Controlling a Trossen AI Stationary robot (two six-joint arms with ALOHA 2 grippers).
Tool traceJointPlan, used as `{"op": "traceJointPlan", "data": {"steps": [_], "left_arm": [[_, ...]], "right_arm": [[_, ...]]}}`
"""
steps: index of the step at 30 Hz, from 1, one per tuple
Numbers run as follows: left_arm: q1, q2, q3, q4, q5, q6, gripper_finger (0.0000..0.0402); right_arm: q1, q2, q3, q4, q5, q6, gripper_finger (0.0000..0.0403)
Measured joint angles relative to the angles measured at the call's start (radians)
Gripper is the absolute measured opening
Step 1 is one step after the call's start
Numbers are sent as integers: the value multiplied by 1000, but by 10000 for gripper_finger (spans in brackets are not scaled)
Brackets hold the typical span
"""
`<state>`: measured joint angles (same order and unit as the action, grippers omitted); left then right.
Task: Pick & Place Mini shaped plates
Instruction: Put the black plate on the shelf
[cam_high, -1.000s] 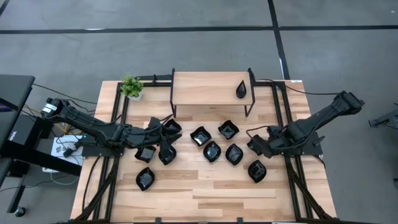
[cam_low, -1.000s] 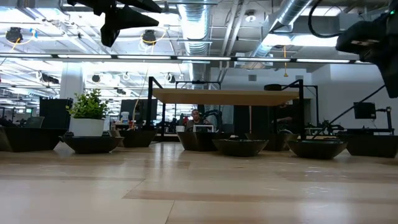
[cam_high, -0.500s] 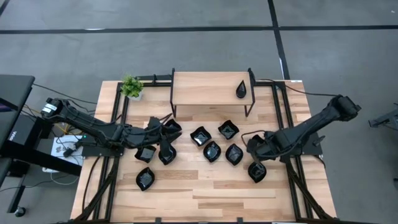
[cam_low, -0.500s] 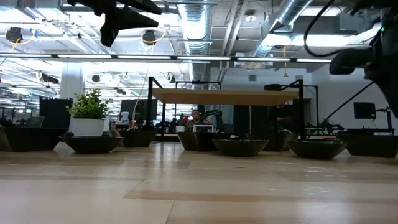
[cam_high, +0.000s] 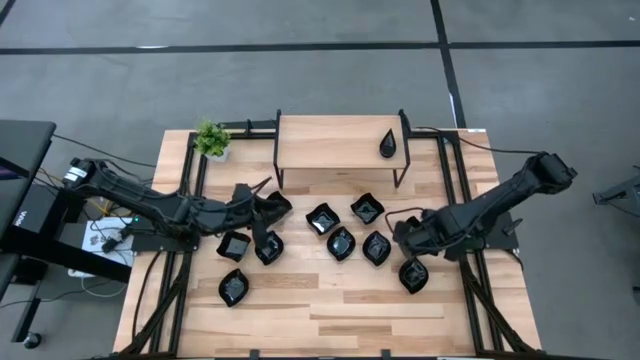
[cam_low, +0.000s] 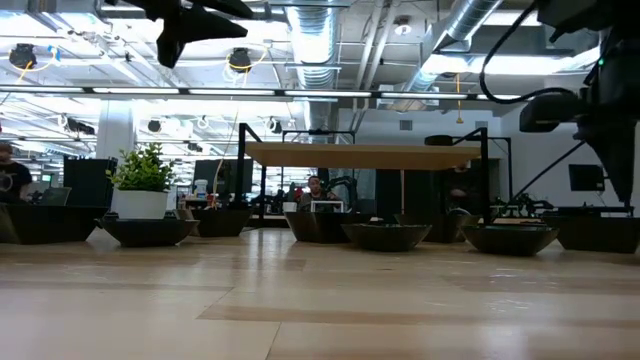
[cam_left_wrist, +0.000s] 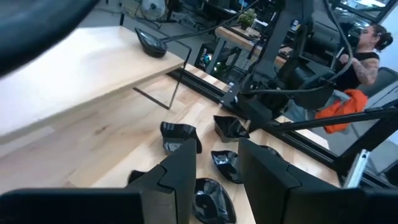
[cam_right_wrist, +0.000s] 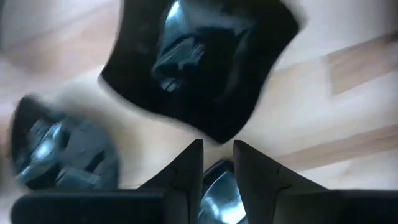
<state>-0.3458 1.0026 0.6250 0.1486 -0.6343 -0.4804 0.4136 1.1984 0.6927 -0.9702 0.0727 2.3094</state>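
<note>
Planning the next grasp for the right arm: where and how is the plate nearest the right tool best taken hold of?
Probably by the rim, from above. The plate is a shallow dish lying flat on the table, so only its raised edge offers the fingers a hold. The right tool is above the plates with a narrow gap between its fingers, enough to straddle a thin rim.

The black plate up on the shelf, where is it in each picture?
High view: teardrop plate at the right end of the wooden shelf.
Low view: plate on the shelf top, right of middle.
Left wrist view: plate on the shelf, far off.
Right wrist view: not in it.
Shared landmark: the shelf.
</note>
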Motion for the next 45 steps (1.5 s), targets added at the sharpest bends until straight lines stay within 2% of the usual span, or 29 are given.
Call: {"op": "traceJointPlan", "data": {"steps": [6, 12, 18, 23, 26, 31, 35, 40, 45], "left_arm": [[1, -2, 0, 1, -24, 31, 121], [1, -2, 0, 1, -32, 31, 121], [1, -2, 0, 1, -32, 31, 121], [1, -1, 0, 2, -32, 31, 121], [1, -1, 0, 3, -32, 31, 121], [1, -1, 0, 7, -32, 31, 121], [1, -1, 0, 9, -32, 31, 121], [1, -1, 0, 9, -32, 30, 121], [1, -1, 0, 9, -32, 30, 121]], "right_arm": [[-5, 1, -7, 10, 37, -1, 83], [-54, -2, -7, -4, 139, -59, 83], [-141, -48, -7, -70, 142, -154, 83], [-244, -103, -6, -110, 129, -349, 83], [-331, -132, -6, -129, 87, -507, 83], [-482, -139, -6, -170, -6, -786, 83], [-569, -128, -6, -175, -25, -955, 83], [-641, -106, -6, -178, -76, -1121, 83], [-645, -71, -6, -174, -128, -1259, 83]]}}
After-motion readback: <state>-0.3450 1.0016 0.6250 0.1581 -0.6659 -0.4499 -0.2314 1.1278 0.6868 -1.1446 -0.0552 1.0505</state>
